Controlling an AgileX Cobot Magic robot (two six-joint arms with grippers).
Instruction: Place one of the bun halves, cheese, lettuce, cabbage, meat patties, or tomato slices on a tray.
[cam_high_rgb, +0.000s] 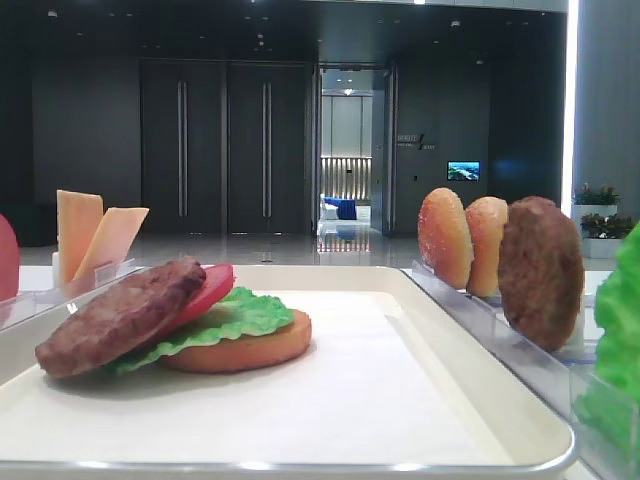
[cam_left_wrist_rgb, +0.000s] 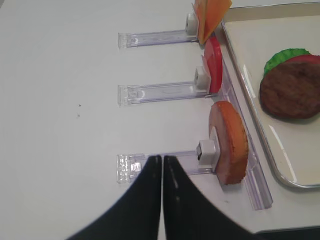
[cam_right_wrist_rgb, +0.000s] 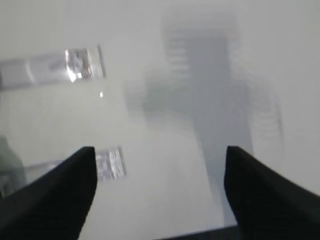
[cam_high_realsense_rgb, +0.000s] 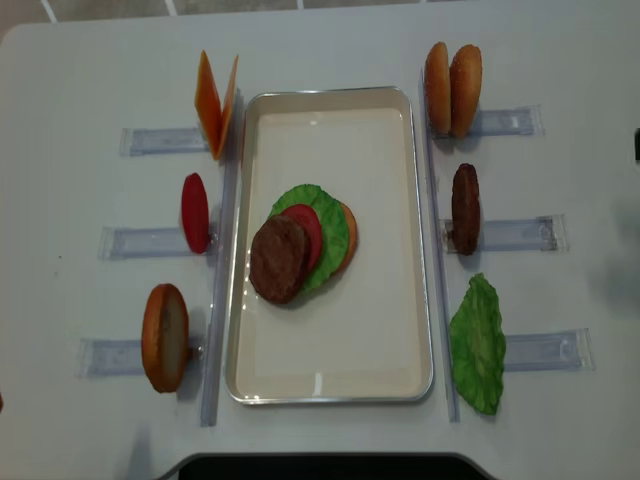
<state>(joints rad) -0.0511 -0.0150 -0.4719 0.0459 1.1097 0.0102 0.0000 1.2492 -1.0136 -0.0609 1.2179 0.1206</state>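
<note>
Plainly, the left gripper (cam_left_wrist_rgb: 162, 165) is seen with its two black fingers pressed together and nothing between them, held above the white counter (cam_left_wrist_rgb: 60, 100) just beside the end of a clear plastic rack (cam_left_wrist_rgb: 160, 162). On that rack a bun half (cam_left_wrist_rgb: 231, 142) is stood on edge, golden-orange with a paler cut face. Further along, a pinkish-red tomato slice (cam_left_wrist_rgb: 214, 65) and thin pale-orange cheese (cam_left_wrist_rgb: 210, 15) are stood in racks of their own. The right gripper (cam_right_wrist_rgb: 160, 175) is seen with its fingers set wide apart, nothing held, over bare counter with blurred rack ends nearby. Between the two rows of racks the cream-white tray (cam_high_realsense_rgb: 330, 375) is laid, its raised rim shiny. On it a stack is built left of the middle: a bun half (cam_high_realsense_rgb: 348, 235) at the bottom, ruffled green lettuce (cam_high_realsense_rgb: 330, 215) over it, a tomato slice (cam_high_realsense_rgb: 308, 232), and a dark reddish-brown, grainy meat patty (cam_high_realsense_rgb: 278, 260) tilted on top. To the right, two bun halves (cam_high_realsense_rgb: 452, 88), another patty (cam_high_realsense_rgb: 465, 208) and a lettuce leaf (cam_high_realsense_rgb: 478, 345) are kept in racks.
</note>
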